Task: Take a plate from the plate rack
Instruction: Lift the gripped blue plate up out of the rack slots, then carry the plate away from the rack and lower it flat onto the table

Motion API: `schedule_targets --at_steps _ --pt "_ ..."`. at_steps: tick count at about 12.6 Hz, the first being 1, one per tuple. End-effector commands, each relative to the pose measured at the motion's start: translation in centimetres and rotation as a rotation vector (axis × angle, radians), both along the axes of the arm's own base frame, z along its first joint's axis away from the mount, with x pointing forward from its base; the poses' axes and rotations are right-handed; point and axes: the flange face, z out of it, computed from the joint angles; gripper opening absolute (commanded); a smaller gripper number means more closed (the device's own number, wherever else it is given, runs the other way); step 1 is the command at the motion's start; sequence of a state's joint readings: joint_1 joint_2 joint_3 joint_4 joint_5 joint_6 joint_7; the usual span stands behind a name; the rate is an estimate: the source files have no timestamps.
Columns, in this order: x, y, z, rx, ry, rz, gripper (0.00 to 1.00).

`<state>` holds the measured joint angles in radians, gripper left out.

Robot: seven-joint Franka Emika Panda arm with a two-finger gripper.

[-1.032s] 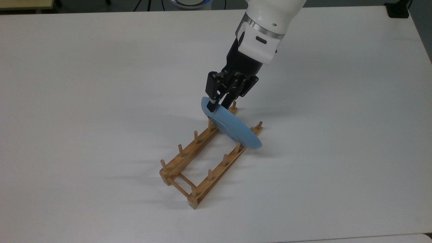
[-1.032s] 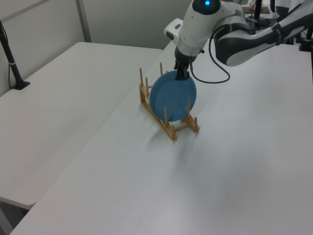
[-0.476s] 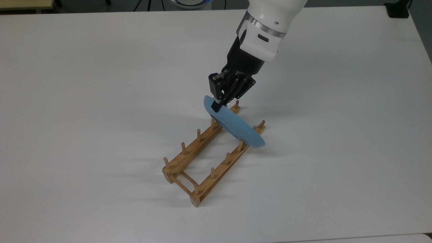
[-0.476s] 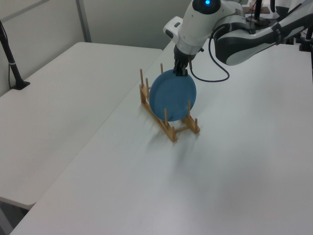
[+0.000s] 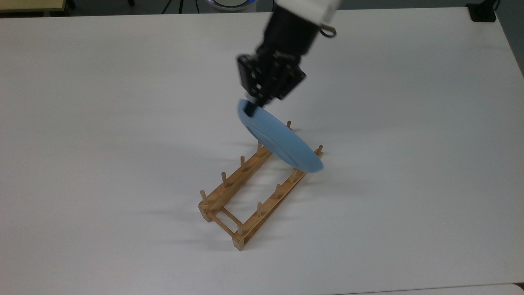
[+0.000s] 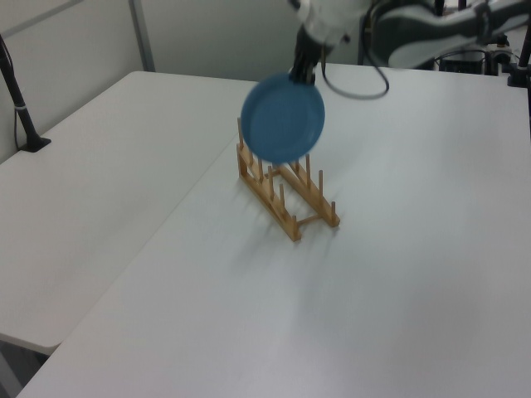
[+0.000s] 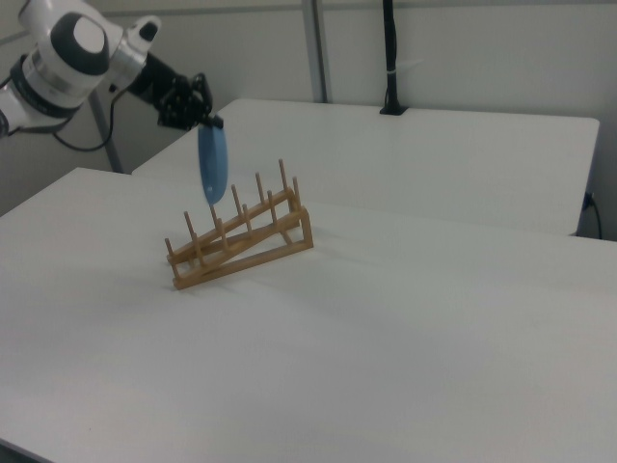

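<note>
The round light-blue plate (image 5: 282, 143) (image 6: 283, 120) (image 7: 213, 161) hangs on edge in the air, clear of the pegs. My gripper (image 5: 250, 108) (image 6: 297, 75) (image 7: 209, 122) is shut on the plate's top rim and holds it above the far end of the plate rack. The light-brown wooden plate rack (image 5: 249, 192) (image 6: 286, 195) (image 7: 241, 241) stands on the white table with no plate between its upright pegs.
The rack stands on a white table (image 5: 123, 123). A second white table (image 6: 91, 182) (image 7: 463, 154) adjoins it. A black pole (image 6: 21, 108) (image 7: 388, 58) is clamped on that second table. A black block (image 5: 483, 12) sits at the far right corner in the top view.
The gripper has risen with the plate, lifting it out of the rack's pegs. The rack has shifted slightly on the table since a second ago.
</note>
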<state>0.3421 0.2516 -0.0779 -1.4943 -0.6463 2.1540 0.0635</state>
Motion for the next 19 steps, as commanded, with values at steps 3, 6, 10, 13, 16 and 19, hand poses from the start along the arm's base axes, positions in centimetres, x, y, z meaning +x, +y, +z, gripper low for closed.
schedule_targets --at_steps 3,6,10,13,16,19 --pt "-1.4 -9.4 5.6 0.285 -0.066 -0.210 0.03" --pt "-3.1 -17.9 3.4 0.622 0.169 -0.439 0.04" --pt "-6.1 -29.4 -7.4 0.830 0.533 -0.611 0.05" --pt "-7.5 -35.2 -15.3 0.782 0.654 -0.583 0.06" --pt "-7.0 -41.6 -18.8 0.758 0.542 -0.653 0.06" --pt "-5.6 -45.6 -22.9 0.708 0.426 -0.710 0.06"
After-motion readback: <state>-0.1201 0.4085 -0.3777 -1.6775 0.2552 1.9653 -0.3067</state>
